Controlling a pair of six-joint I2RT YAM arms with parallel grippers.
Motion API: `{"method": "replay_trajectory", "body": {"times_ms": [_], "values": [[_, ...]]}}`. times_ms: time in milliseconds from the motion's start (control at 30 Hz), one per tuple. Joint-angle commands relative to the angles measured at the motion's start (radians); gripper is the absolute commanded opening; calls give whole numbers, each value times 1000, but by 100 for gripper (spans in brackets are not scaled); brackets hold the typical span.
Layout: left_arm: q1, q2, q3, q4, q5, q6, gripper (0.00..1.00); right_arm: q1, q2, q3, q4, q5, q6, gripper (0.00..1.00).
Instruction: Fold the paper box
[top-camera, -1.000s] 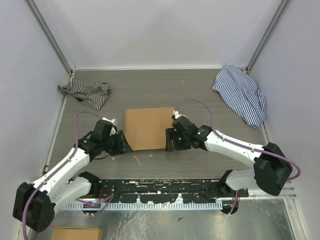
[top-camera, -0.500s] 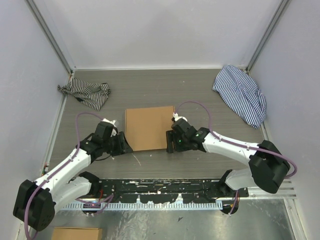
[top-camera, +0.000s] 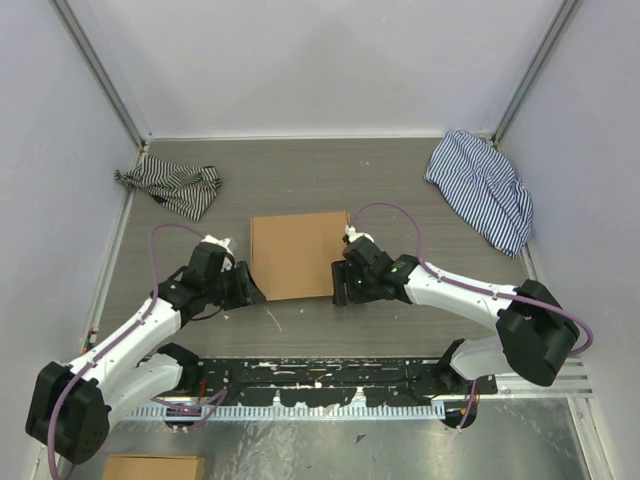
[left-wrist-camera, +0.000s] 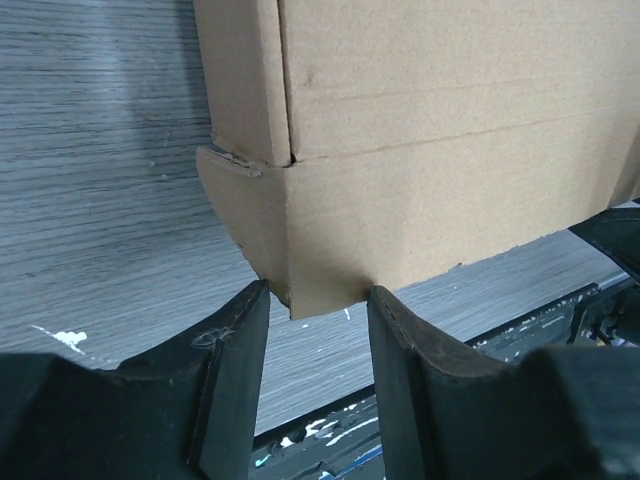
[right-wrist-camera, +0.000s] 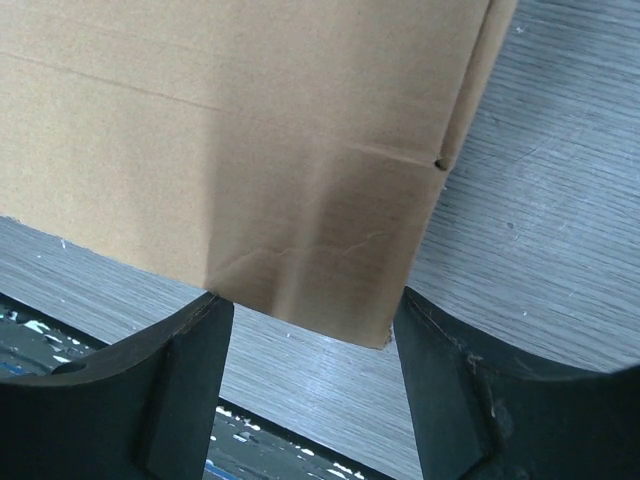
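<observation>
Since a second ago the right arm has drawn its elbow in slightly and its wrist has settled closer against the paper box, which hasn't budged. It sits folded into a shallow brown shape, flat on the middle of the grey table, just beyond the two arms.

At its near left corner is the left gripper. From the wrist view, that corner drops right between the fingers, and both tips sit against the cardboard, closed onto it.

At the near right corner is the right gripper. Its fingers are spread wider, with the corner and a creased flap hanging between them. Each tip is at the cardboard's edge, though I can't tell whether they're squeezing it.

Farther out, a dark striped cloth lies crumpled at the far left (well away from the box), and a blue striped cloth is heaped at the far right.
</observation>
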Motion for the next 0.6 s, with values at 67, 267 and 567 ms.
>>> {"method": "replay_trajectory", "body": {"times_ms": [67, 267, 567], "values": [[0, -38, 47, 7, 72, -16, 50, 5, -63, 24, 46, -53, -22, 70], [0, -69, 102, -39, 99, -28, 47, 7, -85, 48, 29, -72, -29, 70], [0, -28, 67, -28, 23, 13, 48, 7, -56, 38, 24, -28, -37, 70]]}}
